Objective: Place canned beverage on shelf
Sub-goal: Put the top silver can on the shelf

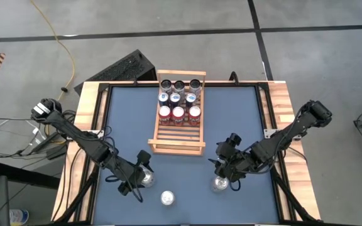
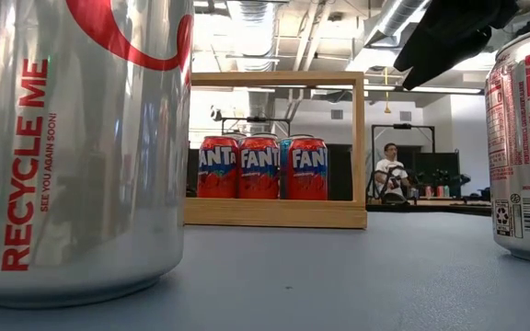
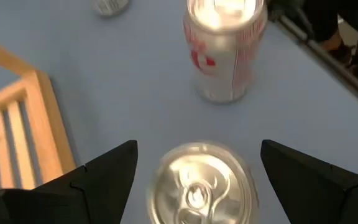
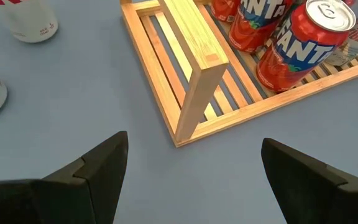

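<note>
The light-wood slatted shelf [image 1: 178,135] lies at the table's middle. Red Fanta cans [image 2: 260,167] and other cans stand on its far half. Three silver cans stand on the blue table near the front: one at the left [image 1: 148,179], one at the front [image 1: 168,198], one at the right [image 1: 219,184]. My left gripper [image 3: 197,174] is open, its fingers on either side of the left can's top [image 3: 197,186] with gaps showing. My right gripper [image 4: 194,174] is open and empty, just far of the right can, facing the shelf's near rail [image 4: 194,68].
The shelf's near half [image 1: 178,139] has bare slats. In the low view one silver can [image 2: 81,147] fills the left and another [image 2: 527,147] stands at the right. Wooden borders [image 1: 87,125] frame the table. A person [image 2: 391,170] sits in the room behind.
</note>
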Controlling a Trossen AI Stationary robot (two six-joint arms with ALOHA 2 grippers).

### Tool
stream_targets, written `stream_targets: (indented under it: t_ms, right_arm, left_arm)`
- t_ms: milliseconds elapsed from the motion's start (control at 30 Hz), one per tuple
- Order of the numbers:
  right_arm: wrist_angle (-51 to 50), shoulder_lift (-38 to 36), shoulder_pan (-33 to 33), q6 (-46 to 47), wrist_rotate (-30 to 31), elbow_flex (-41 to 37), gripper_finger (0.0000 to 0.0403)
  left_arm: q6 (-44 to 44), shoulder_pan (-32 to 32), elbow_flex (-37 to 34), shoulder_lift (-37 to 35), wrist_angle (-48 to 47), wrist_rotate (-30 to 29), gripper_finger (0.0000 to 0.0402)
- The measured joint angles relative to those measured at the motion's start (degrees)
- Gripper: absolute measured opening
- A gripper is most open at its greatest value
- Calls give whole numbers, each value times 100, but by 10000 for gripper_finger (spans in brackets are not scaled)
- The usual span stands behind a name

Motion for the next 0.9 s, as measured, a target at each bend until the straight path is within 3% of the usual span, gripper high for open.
stream_targets:
  t_ms: [200,267,333,400,500,667,900]
  right_arm:
    - [-22,0,2,-97,-6,0,337]
    - [-21,0,2,-146,-12,0,337]
    - [-26,0,4,-153,-20,0,337]
    - [-37,0,13,-157,-21,0,337]
    - [-114,0,15,-166,-49,0,337]
    - [-285,0,13,-166,-65,0,337]
    - [-322,0,100,-235,-109,0,337]
  left_arm:
    - [-319,-2,711,-4,-330,-407,328]
    - [-841,-4,808,-5,-174,-1034,329]
    - [-1733,-33,822,71,-235,-1949,329]
    - [-2772,-75,812,204,-583,-2433,329]
    - [-4001,-98,881,436,-934,-2132,329]
    - [-4725,-106,1764,1016,-1947,-1412,329]
    - [-5346,-326,3256,2159,-4049,-1755,329]
